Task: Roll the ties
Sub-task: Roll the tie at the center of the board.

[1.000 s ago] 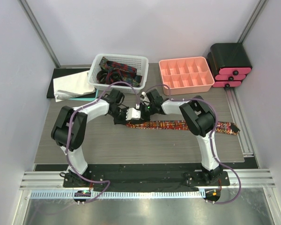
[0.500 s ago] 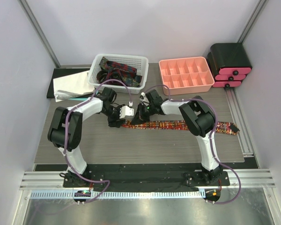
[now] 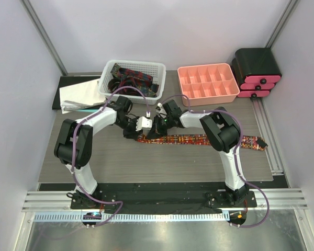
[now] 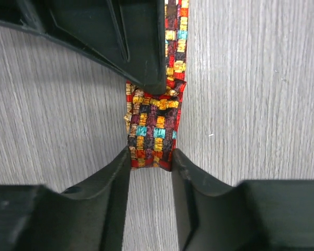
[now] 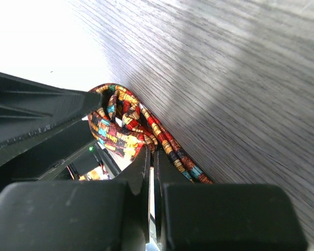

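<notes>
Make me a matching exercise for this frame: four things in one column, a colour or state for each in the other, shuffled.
Things
1. tie
2. basket
3. tray
4. drawers

Descriptions
A. pink, split into compartments
B. black with pink fronts, far right corner
C. multicoloured, stretched out flat
D. white, with slotted walls

Pairs: 1-C, 2-D, 3-A, 4-B
</notes>
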### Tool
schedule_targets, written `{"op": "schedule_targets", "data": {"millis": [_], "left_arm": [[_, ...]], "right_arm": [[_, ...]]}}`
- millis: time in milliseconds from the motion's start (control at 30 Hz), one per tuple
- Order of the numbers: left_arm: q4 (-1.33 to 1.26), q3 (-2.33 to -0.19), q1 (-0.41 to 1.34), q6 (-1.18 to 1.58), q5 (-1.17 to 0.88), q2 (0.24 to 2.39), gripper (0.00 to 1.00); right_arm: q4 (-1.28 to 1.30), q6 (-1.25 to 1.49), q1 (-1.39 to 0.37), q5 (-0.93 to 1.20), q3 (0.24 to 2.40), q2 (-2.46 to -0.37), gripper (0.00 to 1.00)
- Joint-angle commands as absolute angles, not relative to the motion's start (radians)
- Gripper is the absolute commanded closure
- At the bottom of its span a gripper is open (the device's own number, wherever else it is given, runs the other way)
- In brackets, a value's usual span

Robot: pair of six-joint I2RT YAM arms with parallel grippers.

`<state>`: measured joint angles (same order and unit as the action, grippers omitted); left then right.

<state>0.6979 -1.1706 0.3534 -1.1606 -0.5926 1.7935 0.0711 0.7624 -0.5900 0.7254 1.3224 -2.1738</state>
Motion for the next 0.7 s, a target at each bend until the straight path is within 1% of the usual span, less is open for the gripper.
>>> {"op": "schedule_targets", "data": {"millis": [0,233,367,467,667], "left_arm": [[0.744,-1.218,0.364,-1.166,-0.637,1.786,0.67],[0.723,-1.243,0.431,-1.114,-0.66,1.793,0.7],[0.704,-1.259,0.483,-1.08,-0.591,1.845,0.7],[0.698,-1.27,0.491,-1.063,-0.571,1.873,0.7],[0.699,-1.272,0.499,-1.039,-0.471,1.917,0.68]], "right_arm": [[0.133,0.716,-0.592,0.617,1.322,-2.23,0.99],[0.13,0.726,-0.592,0.63,1.325,-2.235,0.99],[0.115,0.735,-0.592,0.646,1.319,-2.224,0.99],[0.088,0.758,-0.591,0.666,1.309,-2.206,0.98],[0.046,0.795,-0.588,0.716,1.287,-2.145,0.88]]}}
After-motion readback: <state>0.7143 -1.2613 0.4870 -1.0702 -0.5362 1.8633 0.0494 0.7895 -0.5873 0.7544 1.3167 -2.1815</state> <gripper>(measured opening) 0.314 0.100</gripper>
